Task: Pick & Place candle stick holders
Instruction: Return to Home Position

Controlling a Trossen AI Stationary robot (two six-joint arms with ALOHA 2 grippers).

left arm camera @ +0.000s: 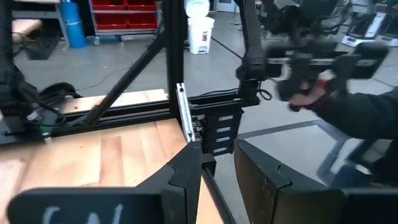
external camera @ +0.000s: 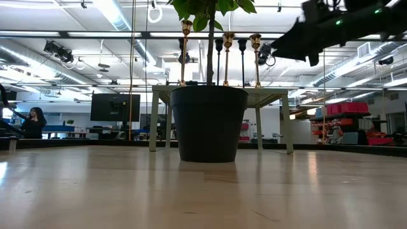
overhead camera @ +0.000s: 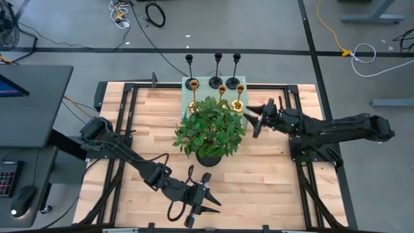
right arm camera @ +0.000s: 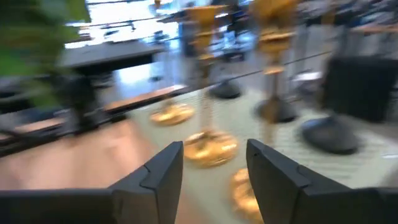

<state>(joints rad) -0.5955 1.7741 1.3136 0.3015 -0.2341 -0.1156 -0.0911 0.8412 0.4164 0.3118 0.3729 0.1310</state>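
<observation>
Pale wood planks make up our bench (overhead camera: 272, 188). Nearest its front edge we see the left pincer (overhead camera: 203, 212), fingers spread, holding nothing. Mid-bench stands the plant (overhead camera: 210, 129), its leaves overlapping the gold holders (overhead camera: 239, 107). Close beside those the right pincer (overhead camera: 252, 122) hangs released and empty. Behind them the black holders (overhead camera: 215, 81) stand in a row. All six are upright on the shelf (overhead camera: 204, 85) at the far edge.
</observation>
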